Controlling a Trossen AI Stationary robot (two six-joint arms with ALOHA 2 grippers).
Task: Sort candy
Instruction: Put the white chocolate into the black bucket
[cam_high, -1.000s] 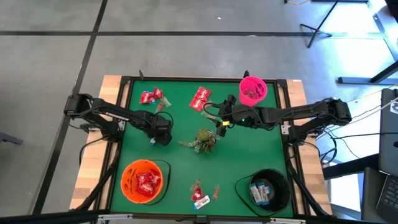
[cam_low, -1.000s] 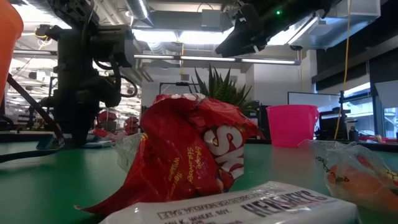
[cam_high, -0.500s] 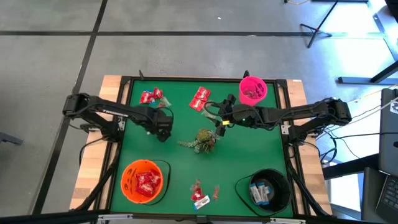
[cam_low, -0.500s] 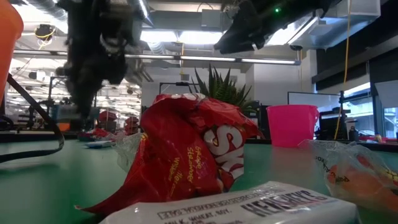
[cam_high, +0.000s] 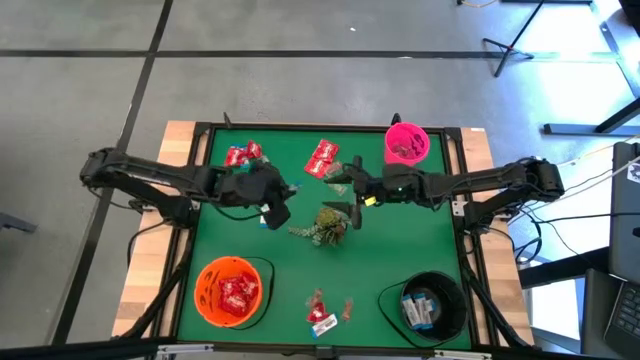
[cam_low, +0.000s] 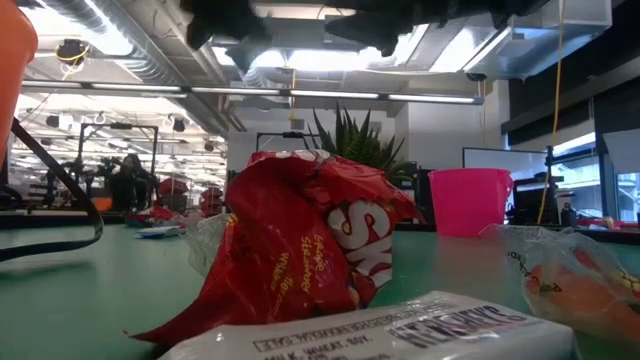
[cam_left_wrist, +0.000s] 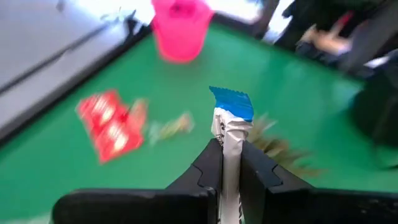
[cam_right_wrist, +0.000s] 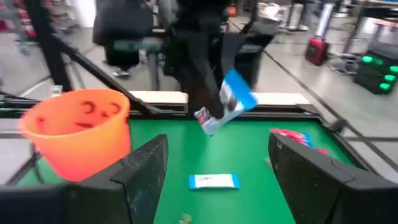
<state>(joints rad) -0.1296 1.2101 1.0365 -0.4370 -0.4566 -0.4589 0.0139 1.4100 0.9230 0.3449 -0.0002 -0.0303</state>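
My left gripper (cam_high: 276, 206) hovers over the table's middle, left of the green sprig (cam_high: 325, 225), shut on a white-and-blue candy packet (cam_left_wrist: 231, 124). My right gripper (cam_high: 343, 193) is open, just beyond the sprig, and faces the left gripper; its wrist view shows its fingers (cam_right_wrist: 147, 163) apart. Red packets lie flat at the far side (cam_high: 322, 158) and far left (cam_high: 243, 155). Another white-and-blue packet (cam_right_wrist: 214, 181) lies on the mat. Several candies (cam_high: 322, 312) lie at the near edge, with a red packet (cam_low: 310, 250) up close in the low view. My left gripper pinches the white-and-blue packet between its two fingers (cam_left_wrist: 210, 167). The packet's blue crimped end (cam_left_wrist: 231, 103) sticks out past the fingertips. The packet is lifted clear of the table and hangs tilted (cam_right_wrist: 227, 102) in the right wrist view.
An orange bowl (cam_high: 204, 272) with red packets stands near left. A black bowl (cam_high: 455, 290) with white-and-blue packets stands near right. A pink cup (cam_high: 406, 145) stands at the far right. The green sprig lies between the two grippers.
My left gripper has risen off the mat with the white-and-blue packet and swung toward the table's right, toward the sprig, turning as it went. My right gripper has kept its fingers apart and stayed about where it was.
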